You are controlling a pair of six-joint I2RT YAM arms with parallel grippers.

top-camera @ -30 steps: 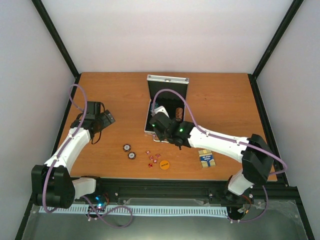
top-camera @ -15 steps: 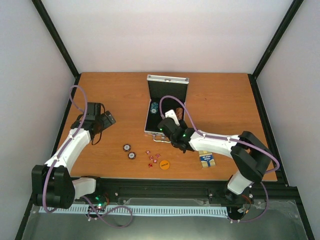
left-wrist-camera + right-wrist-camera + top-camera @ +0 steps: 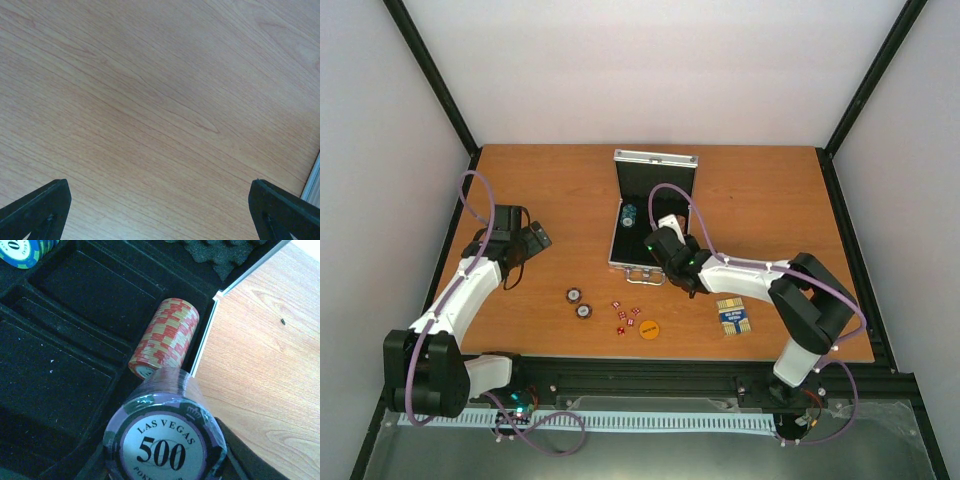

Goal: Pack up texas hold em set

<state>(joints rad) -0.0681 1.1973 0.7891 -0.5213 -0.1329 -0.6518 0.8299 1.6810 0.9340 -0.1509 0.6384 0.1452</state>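
A: What has been altered nearest the front?

B: Nothing. The orange disc (image 3: 648,328), red dice (image 3: 620,318), two loose chips (image 3: 575,295) and card deck (image 3: 733,317) are left unpacked on the table (image 3: 770,200). The left gripper (image 3: 159,200) is held spread wide and empty, on the left.

A: And farther back?

B: The right gripper (image 3: 667,235), clenched on a purple chip stack (image 3: 165,440), has been shifted right over the aluminium case (image 3: 655,160). It is now beside the red-yellow stack (image 3: 165,337), so slotting is judged to be next.

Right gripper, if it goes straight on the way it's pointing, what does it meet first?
Probably the red-and-yellow chip stack lying in the case just ahead; the purple chip stack in the right gripper would touch it first. Depth is unclear.
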